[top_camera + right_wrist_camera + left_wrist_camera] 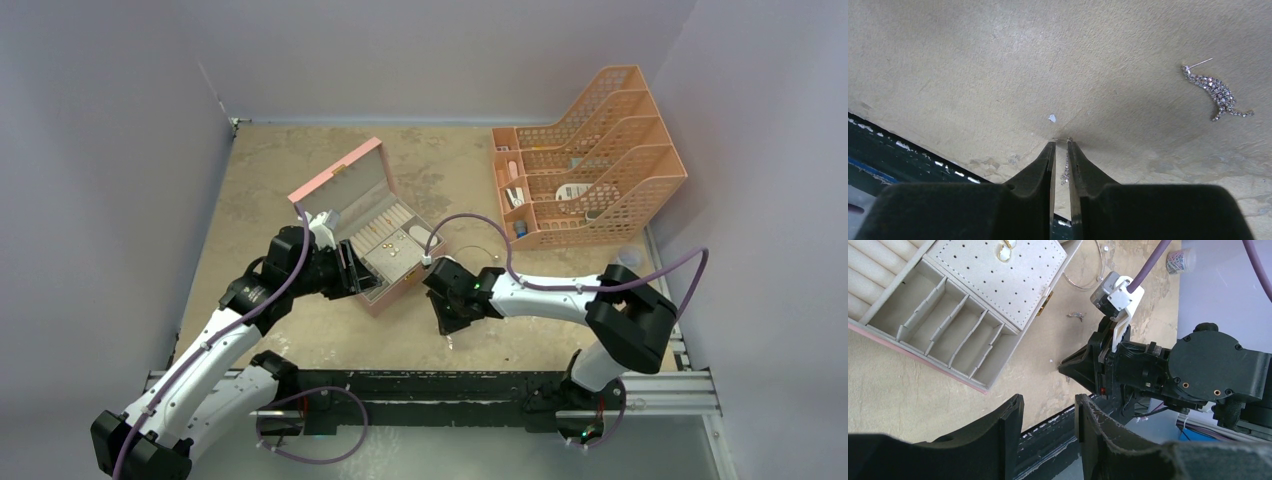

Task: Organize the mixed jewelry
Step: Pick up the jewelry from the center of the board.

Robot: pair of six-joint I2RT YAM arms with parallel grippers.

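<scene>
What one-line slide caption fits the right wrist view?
Right pincer, fingers nearly together, straddles a silvery chain earring on the tan table; a second sparkly earring lies apart to its right.

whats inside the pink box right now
Small gold pieces sit on the perforated pad of the pink box; the divided slots beside it look bare. The left arm hides its near-left corner from above.

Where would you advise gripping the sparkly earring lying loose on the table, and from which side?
Grip the earring across the wide, curved middle of its crystal body, coming straight down from above: it lies flat on the table, leaving nothing to get under. Close across its narrow width; the thin post at its top end is probably too fine to hold.
</scene>
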